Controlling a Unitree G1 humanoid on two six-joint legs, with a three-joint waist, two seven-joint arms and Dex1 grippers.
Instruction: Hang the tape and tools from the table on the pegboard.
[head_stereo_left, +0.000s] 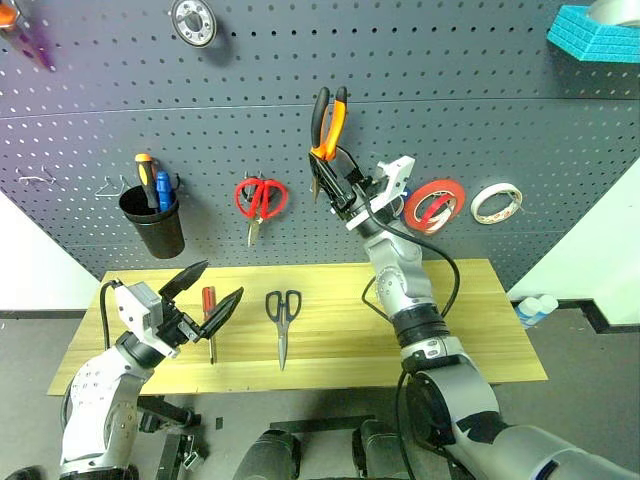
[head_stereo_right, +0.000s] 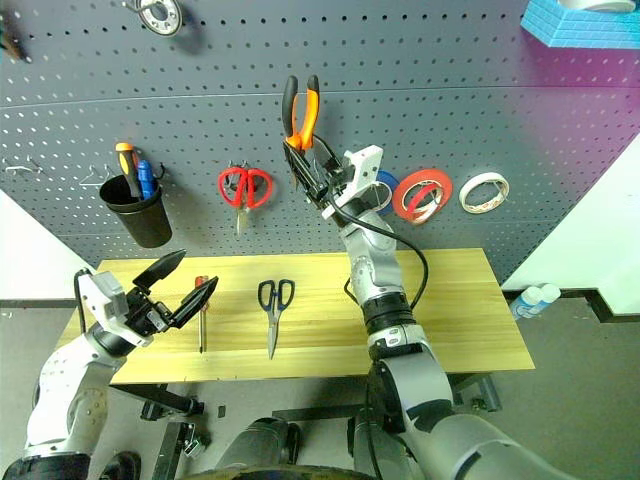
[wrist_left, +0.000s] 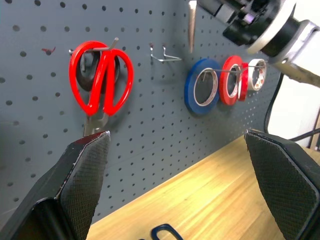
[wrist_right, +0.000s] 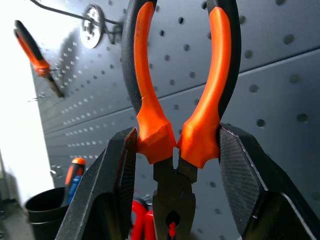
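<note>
My right gripper (head_stereo_left: 326, 172) is shut on the orange-handled pliers (head_stereo_left: 329, 120), held up against the pegboard (head_stereo_left: 450, 110) with handles up and dark jaws down; its fingers (wrist_right: 122, 170) clamp the handles just above the pivot. My left gripper (head_stereo_left: 206, 290) is open over the left end of the table (head_stereo_left: 470, 320), just above the red-handled screwdriver (head_stereo_left: 210, 322), holding nothing. The black-handled scissors (head_stereo_left: 283, 312) lie on the table to its right. The thin red tape (wrist_left: 244, 84) hangs on a pegboard hook between a wider red roll (wrist_left: 232, 80) and a white roll.
On the pegboard hang red-handled scissors (head_stereo_left: 261, 198), a black cup (head_stereo_left: 153, 222) with orange and blue drivers, a blue roll (wrist_left: 202, 92), a white roll (head_stereo_left: 496, 203) and a round metal part (head_stereo_left: 193, 21). A blue basket (head_stereo_left: 594, 36) sits at the top right.
</note>
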